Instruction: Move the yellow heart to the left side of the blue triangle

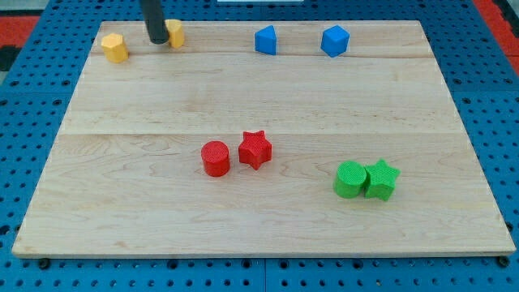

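Observation:
My tip rests near the board's top left corner. A yellow block touches the rod's right side and is partly hidden by it; it looks like the heart. A second yellow block, which looks like a hexagon, lies to the left of my tip, a little apart from it. The blue triangle sits at the view's top centre, well to the right of the yellow blocks.
A blue cube lies right of the triangle. A red cylinder and a red star sit together mid-board. A green cylinder and a green star touch at the lower right. The wooden board lies on a blue pegboard.

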Available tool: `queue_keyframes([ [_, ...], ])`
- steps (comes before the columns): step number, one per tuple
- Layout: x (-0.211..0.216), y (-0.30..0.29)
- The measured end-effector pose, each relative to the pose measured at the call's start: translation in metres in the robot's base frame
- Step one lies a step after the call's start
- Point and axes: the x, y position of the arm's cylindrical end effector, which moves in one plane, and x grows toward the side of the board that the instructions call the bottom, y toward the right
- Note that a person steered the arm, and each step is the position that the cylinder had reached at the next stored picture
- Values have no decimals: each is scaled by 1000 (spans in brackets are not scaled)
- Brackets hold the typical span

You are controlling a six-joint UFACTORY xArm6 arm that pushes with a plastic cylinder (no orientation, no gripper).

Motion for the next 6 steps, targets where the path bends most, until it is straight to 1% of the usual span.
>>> queue_keyframes([
  [1, -10, -3],
  [2, -11, -39],
  [3, -33, -13],
  [4, -40, -2],
  [6, -12, 41],
])
